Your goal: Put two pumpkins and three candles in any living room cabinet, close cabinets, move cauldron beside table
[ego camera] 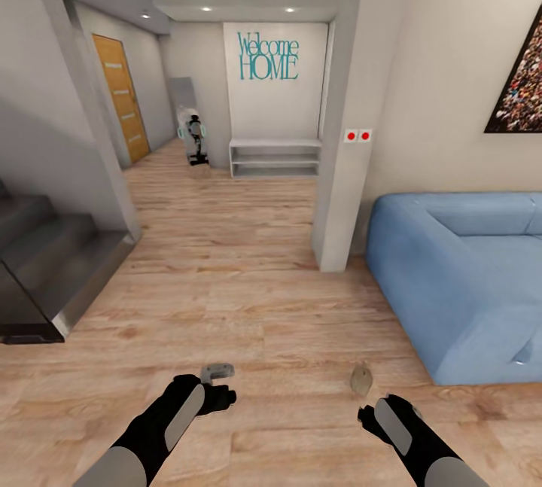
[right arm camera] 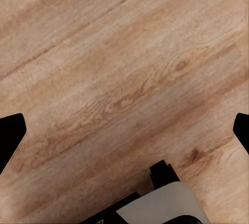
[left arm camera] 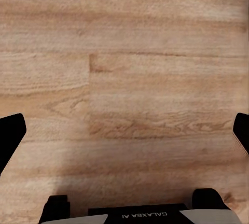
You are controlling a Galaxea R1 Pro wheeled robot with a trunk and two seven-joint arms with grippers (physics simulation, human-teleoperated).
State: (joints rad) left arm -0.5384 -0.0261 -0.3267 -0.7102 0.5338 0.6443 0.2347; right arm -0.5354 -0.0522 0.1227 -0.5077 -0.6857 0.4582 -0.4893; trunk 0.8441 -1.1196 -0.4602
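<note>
Hanging low over the wooden floor (ego camera: 248, 306), the left tool (left arm camera: 124, 130) and right tool (right arm camera: 124, 130) both gape wide and carry nothing. Beyond them, right of the right tool, sits the blue sofa (ego camera: 459, 284); ahead lies a hallway with a "Welcome HOME" sign (ego camera: 268, 56). No candle, cabinet or cauldron is in sight, so turning toward the sofa's room, arms tucked, seems wisest.

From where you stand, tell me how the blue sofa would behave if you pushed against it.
The blue sofa is big and bulky, so it is probably too heavy to shove easily. It sits low and wide on the wood floor, so tipping seems unlikely. Its rounded, padded-looking end might give slightly under pressure.
</note>
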